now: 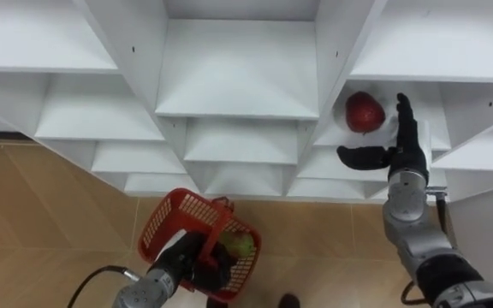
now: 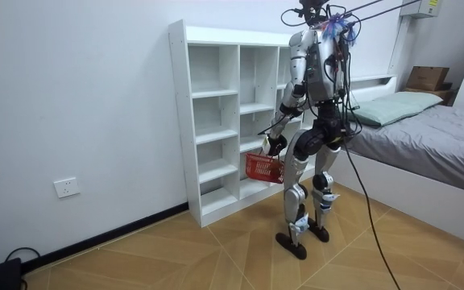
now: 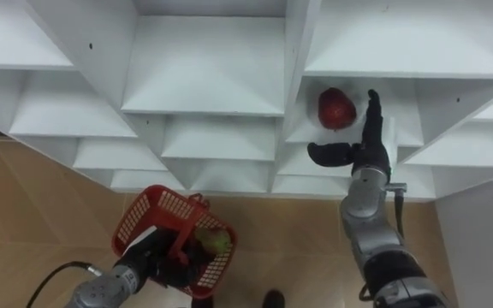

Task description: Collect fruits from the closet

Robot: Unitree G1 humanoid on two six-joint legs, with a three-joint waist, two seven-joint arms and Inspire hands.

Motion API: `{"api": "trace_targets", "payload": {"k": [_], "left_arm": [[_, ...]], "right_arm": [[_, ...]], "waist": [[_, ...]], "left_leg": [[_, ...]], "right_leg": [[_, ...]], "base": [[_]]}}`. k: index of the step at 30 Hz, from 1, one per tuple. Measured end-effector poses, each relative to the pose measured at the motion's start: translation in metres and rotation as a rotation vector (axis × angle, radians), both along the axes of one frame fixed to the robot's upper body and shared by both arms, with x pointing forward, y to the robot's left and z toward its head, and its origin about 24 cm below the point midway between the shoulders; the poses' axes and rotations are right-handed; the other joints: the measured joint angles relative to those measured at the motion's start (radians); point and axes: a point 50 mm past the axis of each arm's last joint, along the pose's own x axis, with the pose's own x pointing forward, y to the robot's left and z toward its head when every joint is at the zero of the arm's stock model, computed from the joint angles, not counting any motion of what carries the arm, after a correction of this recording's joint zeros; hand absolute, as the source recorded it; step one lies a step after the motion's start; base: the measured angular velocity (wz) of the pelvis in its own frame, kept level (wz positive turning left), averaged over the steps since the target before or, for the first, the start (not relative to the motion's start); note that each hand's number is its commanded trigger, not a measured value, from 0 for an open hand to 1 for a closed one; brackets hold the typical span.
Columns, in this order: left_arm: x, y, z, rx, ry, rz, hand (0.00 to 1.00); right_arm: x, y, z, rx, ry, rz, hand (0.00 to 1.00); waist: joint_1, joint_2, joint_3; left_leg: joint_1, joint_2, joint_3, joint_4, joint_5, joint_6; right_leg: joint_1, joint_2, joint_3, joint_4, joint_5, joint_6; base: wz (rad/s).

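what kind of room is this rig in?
Probably a bedroom in a home: a bed with grey cover and pillow, a white open shelf unit, a wood-pattern floor. The left hand grips a red basket.

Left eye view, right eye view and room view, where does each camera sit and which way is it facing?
Left eye view: on the robot's head, looking down the white shelf unit at the red apple and red basket; its open right hand and left hand, curled on the basket's handle, show.
Right eye view: same head, slightly aside, same downward look, same two arms.
Room view: stands off in the room, facing the shelf unit and bed; the whole standing robot shows.
Shared: shelf unit and basket.
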Motion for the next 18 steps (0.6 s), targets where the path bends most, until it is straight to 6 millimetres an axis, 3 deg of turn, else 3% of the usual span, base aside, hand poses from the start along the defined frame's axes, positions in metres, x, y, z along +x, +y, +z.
{"api": "trace_targets", "payload": {"k": [6, 18], "left_arm": [[-0.0010, -0.0004, -0.0016, 0.004, 0.021, 0.006, 1.00], [-0.0002, 0.0013, -0.0016, 0.011, 0.019, 0.043, 1.00]], "right_arm": [[0.0027, -0.0012, 0.0017, 0.079, -0.005, -0.032, 0.00], [0.0073, -0.0065, 0.0065, 0.230, -0.026, -0.038, 0.00]], "waist": [[-0.001, 0.020, -0.0106], [-0.010, 0.021, -0.0104]], "left_leg": [[0.004, 0.000, -0.001, 0.000, 0.000, 0.001], [0.010, 0.002, 0.014, 0.000, 0.002, 0.003]], "right_leg": [[0.000, -0.001, 0.002, 0.004, 0.000, 0.000], [0.002, -0.002, 0.006, 0.004, 0.000, 0.000]], "base": [[0.00], [0.00]]}}
